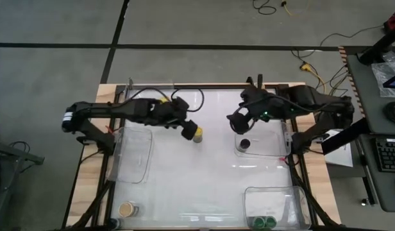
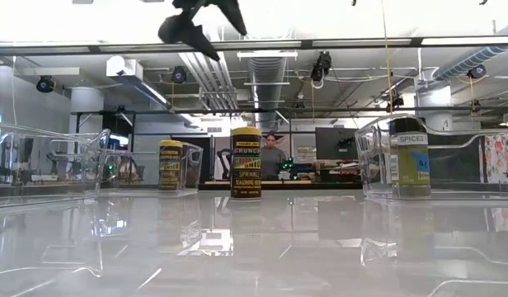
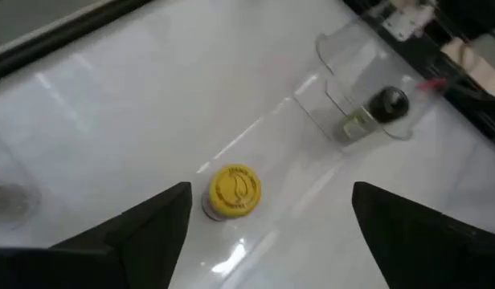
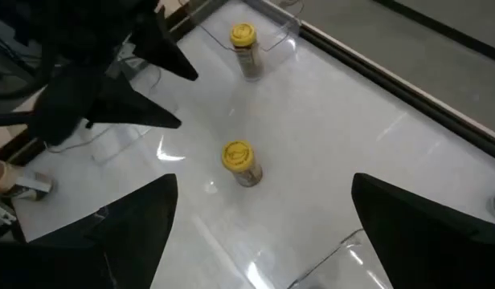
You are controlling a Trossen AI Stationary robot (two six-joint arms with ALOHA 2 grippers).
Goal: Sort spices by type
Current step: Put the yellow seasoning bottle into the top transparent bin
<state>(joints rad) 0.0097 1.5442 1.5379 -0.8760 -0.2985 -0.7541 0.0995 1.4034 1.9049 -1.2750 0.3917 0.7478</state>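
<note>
Where my left pincer point(image 1: 190, 130) hangs with its fingers spread apart, a yellow-lidded spice jar point(image 1: 197, 133) stands upright on the bare surface point(image 1: 204, 179), a little toward the far edge from the middle, just beside the fingertips and held by neither of them. From my left wrist I look down on its yellow lid point(image 3: 235, 189) between my two dark fingers point(image 3: 143, 221), with open surface on each side of it.

A second yellow-lidded jar point(image 4: 243, 36) stands farther off toward the left side, inside a clear tray point(image 4: 272, 40), seen from my right wrist; at table height it shows beside the first one point(image 2: 246, 162) as a shorter-looking jar point(image 2: 171, 164) behind clear plastic.

A black-lidded jar point(image 1: 245, 144) stands in the clear tray at the right edge point(image 1: 274, 149), just below my right pincer point(image 1: 238, 123), which hangs above the surface with its fingers wide apart and nothing between them. A tan-lidded jar point(image 1: 127, 208) stands near the near left corner, outside the long clear tray point(image 1: 134, 154) on the left side. Two green-lidded jars point(image 1: 264, 222) sit together in the clear tray at the near right corner point(image 1: 274, 192).

A person point(image 2: 274, 157) sits in the room beyond the far edge.
</note>
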